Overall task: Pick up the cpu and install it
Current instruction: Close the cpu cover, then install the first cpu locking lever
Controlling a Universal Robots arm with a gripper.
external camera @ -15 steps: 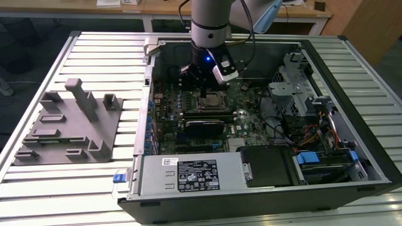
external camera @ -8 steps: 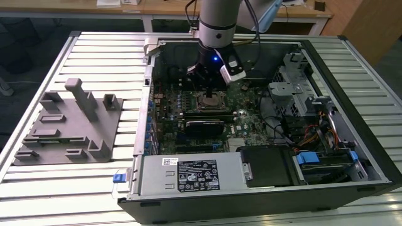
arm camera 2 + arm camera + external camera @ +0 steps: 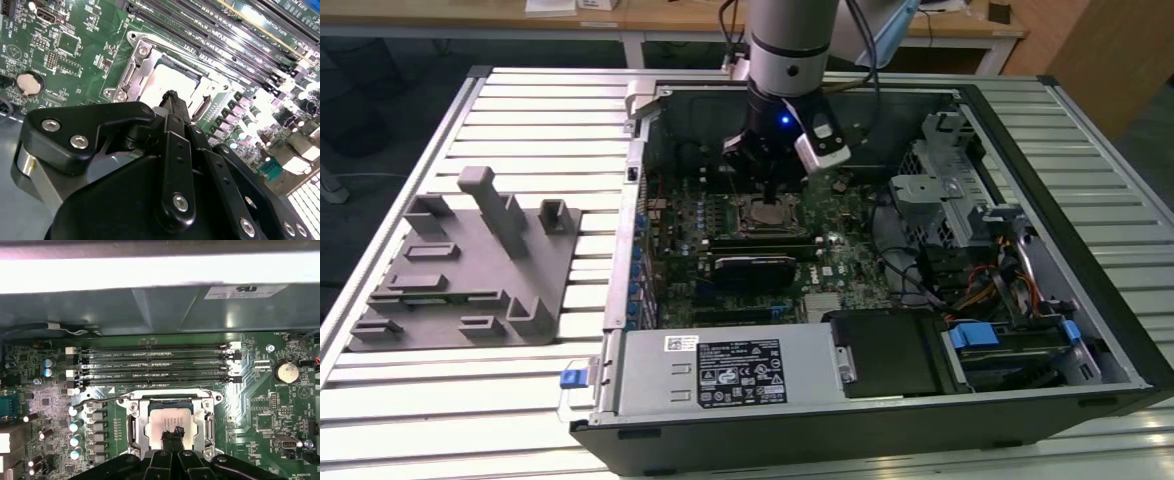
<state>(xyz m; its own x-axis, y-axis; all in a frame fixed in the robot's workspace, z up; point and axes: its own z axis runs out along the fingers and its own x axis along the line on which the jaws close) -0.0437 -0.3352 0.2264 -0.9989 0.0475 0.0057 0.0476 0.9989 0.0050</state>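
The cpu (image 3: 170, 421) is a pale silvery square lying flat in the open metal socket frame (image 3: 135, 427) on the green motherboard; in the second wrist view the cpu (image 3: 167, 80) sits the same way inside the frame. My gripper (image 3: 172, 434) hangs straight over it, fingers shut together with nothing between them, the black tips at or just above the chip's top. In the exterior view my gripper (image 3: 774, 195) reaches down into the open computer case over the cpu (image 3: 767, 214) near the middle of the board.
A grey plastic tray (image 3: 460, 265) with upright posts lies at the exterior view's left, outside the case. Memory slots (image 3: 155, 362) run beside the socket. A power supply (image 3: 720, 370), a drive cage (image 3: 947, 190) and cables (image 3: 987, 290) crowd the case.
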